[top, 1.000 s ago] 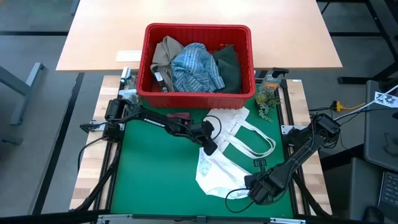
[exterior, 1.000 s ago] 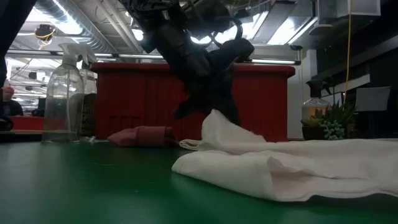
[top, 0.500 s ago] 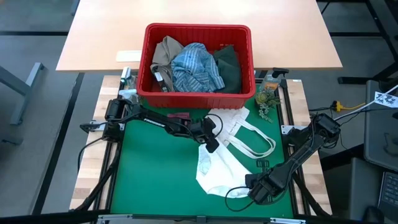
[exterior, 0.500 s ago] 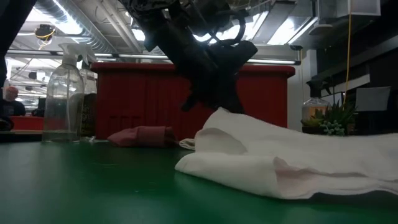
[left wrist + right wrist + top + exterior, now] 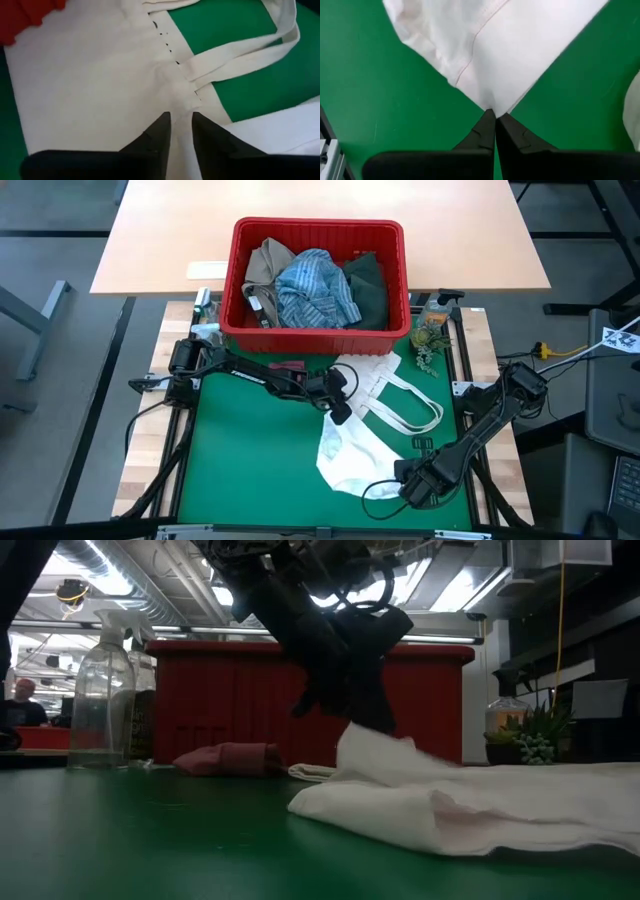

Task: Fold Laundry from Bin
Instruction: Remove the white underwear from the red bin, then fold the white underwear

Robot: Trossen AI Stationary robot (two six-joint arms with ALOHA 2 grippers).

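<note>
We pin a corner of the white cloth (image 5: 350,460) with our right end effector (image 5: 495,116), clamped tight to anchor it. Our left end effector (image 5: 181,120), slightly parted, straddles a cloth ridge mid-desk. Remaining laundry (image 5: 315,285) waits in the bin (image 5: 318,338).

Backlit low view, perhaps soft.

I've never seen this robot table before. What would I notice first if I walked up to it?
Probably the big red bin at the far edge of the green mat, heaped with a striped shirt, a tan garment and a dark green one. Next, the white cloth on the mat, with the left gripper over its far end and the right gripper pinching its near corner.
</note>
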